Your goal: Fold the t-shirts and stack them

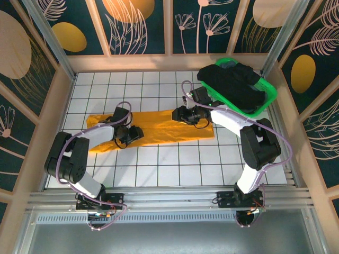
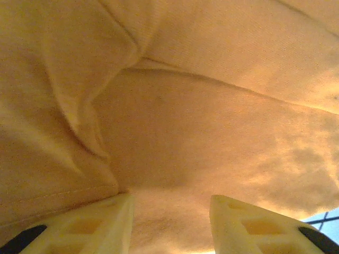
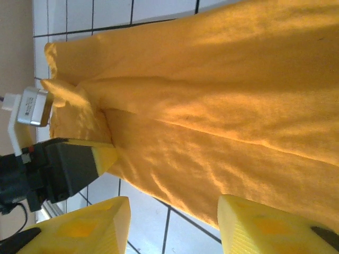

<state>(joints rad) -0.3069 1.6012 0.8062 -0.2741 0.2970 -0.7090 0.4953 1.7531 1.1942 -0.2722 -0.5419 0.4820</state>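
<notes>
Top external | green basket (image 1: 269, 97) holds black t-shirt (image 1: 233, 84) | left gripper (image 1: 134, 132), right gripper (image 1: 178, 114) wide

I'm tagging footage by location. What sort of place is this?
Probably a purpose-built robot test cell, not a home: a white gridded tabletop, leaf-patterned panel walls boxing it in, and aluminium rails along the near edge.

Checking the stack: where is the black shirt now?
Top view, far right corner: the black shirt lies heaped in the green basket, apart from the yellow shirt.
</notes>
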